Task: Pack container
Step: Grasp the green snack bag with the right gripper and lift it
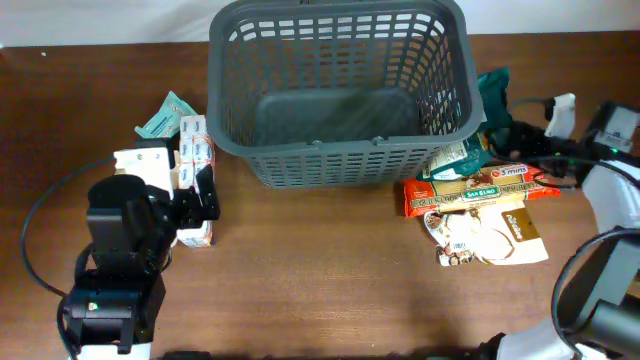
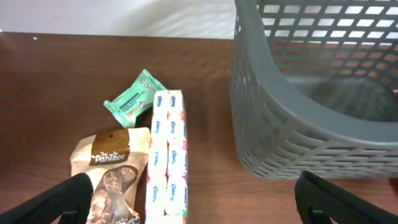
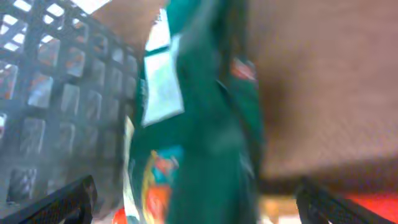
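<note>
The dark grey basket (image 1: 330,165) stands empty at the back middle of the table. It also shows in the left wrist view (image 2: 280,118) and, blurred, in the right wrist view (image 3: 50,106). My left gripper (image 1: 200,205) is open above a long pack of tissues (image 2: 168,155) and a brown PanTree bag (image 2: 112,168), with its fingers wide apart (image 2: 199,208). My right gripper (image 1: 505,135) is open beside the basket's right wall. A dark green packet (image 3: 211,124) lies between its spread fingers (image 3: 202,205), blurred; it shows teal in the overhead view (image 1: 493,88).
A mint-green packet (image 2: 134,98) lies behind the tissues. Right of the basket lie a green packet (image 1: 455,160), a red San Remo packet (image 1: 480,190) and a brown-and-white bag (image 1: 490,235). Cables run along both table sides.
</note>
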